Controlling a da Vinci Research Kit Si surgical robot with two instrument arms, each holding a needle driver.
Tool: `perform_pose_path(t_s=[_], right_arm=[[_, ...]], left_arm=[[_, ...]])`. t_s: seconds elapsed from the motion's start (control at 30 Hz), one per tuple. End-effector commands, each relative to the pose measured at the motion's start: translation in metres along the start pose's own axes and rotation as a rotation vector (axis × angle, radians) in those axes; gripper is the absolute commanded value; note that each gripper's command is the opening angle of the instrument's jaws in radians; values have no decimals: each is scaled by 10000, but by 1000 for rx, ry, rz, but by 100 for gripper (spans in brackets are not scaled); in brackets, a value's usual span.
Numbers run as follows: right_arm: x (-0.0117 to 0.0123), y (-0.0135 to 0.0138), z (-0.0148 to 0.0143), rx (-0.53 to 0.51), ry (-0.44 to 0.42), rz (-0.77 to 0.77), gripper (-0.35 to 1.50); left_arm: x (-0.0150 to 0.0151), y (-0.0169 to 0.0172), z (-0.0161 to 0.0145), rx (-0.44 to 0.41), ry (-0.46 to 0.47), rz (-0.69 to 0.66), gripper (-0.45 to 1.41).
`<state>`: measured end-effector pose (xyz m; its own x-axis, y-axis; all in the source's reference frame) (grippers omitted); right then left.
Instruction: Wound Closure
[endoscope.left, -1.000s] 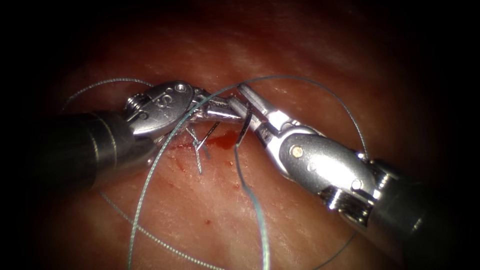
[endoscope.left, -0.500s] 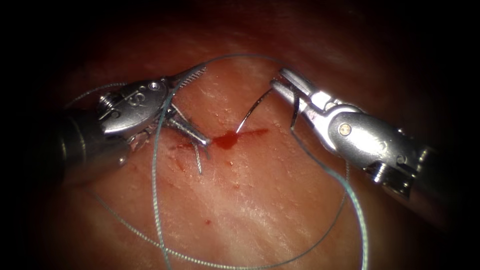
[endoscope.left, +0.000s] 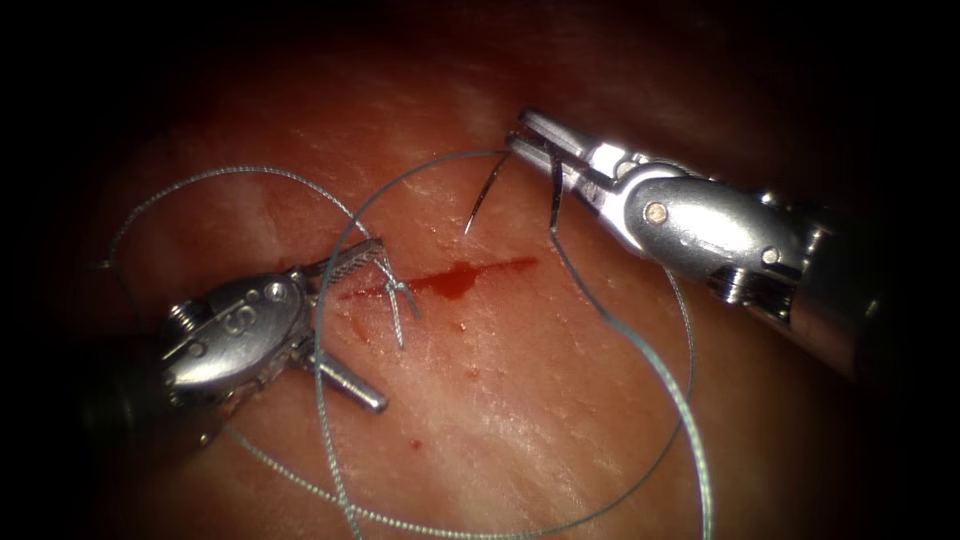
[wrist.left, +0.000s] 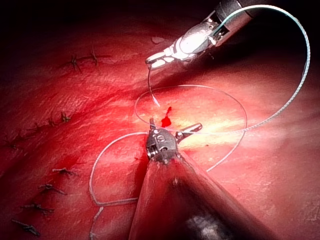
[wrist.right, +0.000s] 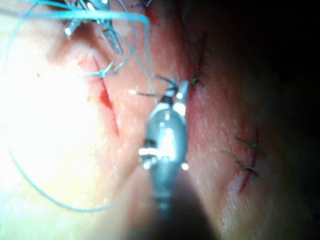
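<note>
Endoscope view first: we see the right tool (endoscope.left: 535, 140) above the cut (endoscope.left: 440, 280), its jaws clamped on the needle (endoscope.left: 487, 195) near the thread end of its curve; the needle hangs clear of the tissue (endoscope.left: 520, 400), tip pointing down at the cut. The left tool (endoscope.left: 355, 320), left of the cut, stands wide apart, gripping nothing, the thread (endoscope.left: 640, 350) looping past it.

Left wrist view: we see that tool (wrist.left: 172, 131) spread beside the red fluid (wrist.left: 166, 120).

Right wrist view: we see the right tool (wrist.right: 177, 90) beside the cut (wrist.right: 107, 100).
</note>
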<state>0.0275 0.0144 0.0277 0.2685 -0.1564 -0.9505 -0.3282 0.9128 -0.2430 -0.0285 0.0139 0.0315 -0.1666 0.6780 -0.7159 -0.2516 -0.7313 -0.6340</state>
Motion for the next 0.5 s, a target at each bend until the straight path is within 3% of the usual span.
perform_pose_path(t_s=[0.03,0.5], right_arm=[[-3,3,11,5,3,-11,-35],[-18,-15,35,90,2,-181,-35]], left_arm=[[-5,-4,8,-2,-7,4,106],[-3,-1,27,0,-15,4,103]])
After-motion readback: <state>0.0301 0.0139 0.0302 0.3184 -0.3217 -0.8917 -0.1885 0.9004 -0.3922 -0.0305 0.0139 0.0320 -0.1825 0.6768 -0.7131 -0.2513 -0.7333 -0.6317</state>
